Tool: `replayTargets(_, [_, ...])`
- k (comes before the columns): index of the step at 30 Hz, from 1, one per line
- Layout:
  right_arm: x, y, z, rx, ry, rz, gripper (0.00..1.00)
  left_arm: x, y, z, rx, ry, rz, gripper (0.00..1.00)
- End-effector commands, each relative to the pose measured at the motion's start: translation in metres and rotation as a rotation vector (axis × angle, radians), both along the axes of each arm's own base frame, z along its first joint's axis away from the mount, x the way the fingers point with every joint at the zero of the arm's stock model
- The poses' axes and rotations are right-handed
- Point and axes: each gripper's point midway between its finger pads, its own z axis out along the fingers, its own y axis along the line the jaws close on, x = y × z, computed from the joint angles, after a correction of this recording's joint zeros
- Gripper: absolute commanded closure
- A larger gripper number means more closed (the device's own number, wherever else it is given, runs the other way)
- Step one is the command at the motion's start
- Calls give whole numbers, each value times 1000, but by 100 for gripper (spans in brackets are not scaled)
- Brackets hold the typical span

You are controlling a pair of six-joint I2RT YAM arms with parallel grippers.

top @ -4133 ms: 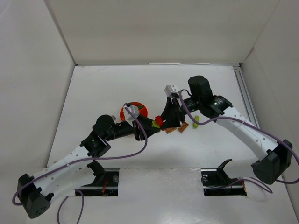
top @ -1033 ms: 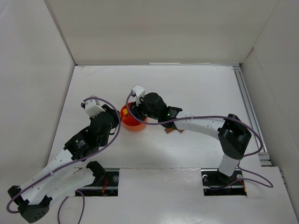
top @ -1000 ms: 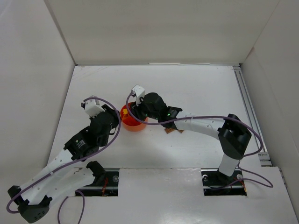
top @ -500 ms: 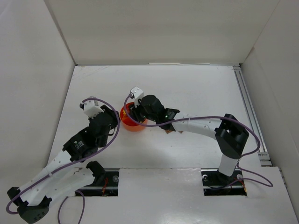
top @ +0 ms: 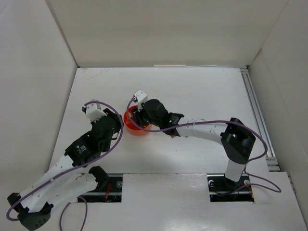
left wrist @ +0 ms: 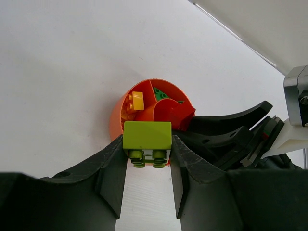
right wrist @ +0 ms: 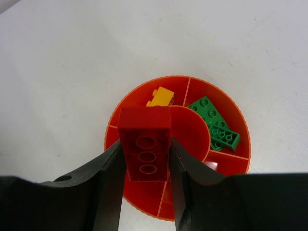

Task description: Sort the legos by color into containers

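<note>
The red-orange round bowl (top: pixel 135 126) with a raised centre and divided compartments stands mid-table; it also shows in the left wrist view (left wrist: pixel 120 114) and the right wrist view (right wrist: pixel 239 153). It holds two green bricks (right wrist: pixel 213 124) in one compartment and a yellow-orange brick (right wrist: pixel 161 97) in another. My right gripper (right wrist: pixel 146 151) is shut on a red brick (right wrist: pixel 145 143) just above the bowl. My left gripper (left wrist: pixel 147 149) is shut on a lime-yellow brick (left wrist: pixel 147 136), just left of the bowl and close to the right gripper's fingers (left wrist: pixel 226 139).
White walls enclose the table on three sides. A brown brick (top: pixel 172 134) peeks out under the right arm (top: pixel 202 130). A metal rail (top: pixel 255 103) runs along the right edge.
Since 4 s ago both arms have left the brick pile and come to the bowl. Over the last second the right gripper crept a little left over the bowl; the left arm barely moved.
</note>
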Motion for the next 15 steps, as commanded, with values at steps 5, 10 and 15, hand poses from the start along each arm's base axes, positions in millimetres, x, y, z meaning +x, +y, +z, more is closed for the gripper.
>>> replayTargets(5, [-4,7,18,50,-27,-5,52,1,5,15,-30,-37,26,100])
replayTargets(10, [-8,9,22,53,-38,7,46,1,5,15,-30,-37,26,100])
replayTargets(15, [-9,6,22,51,-37,7,46,1,3,15,-33,-34,18,100])
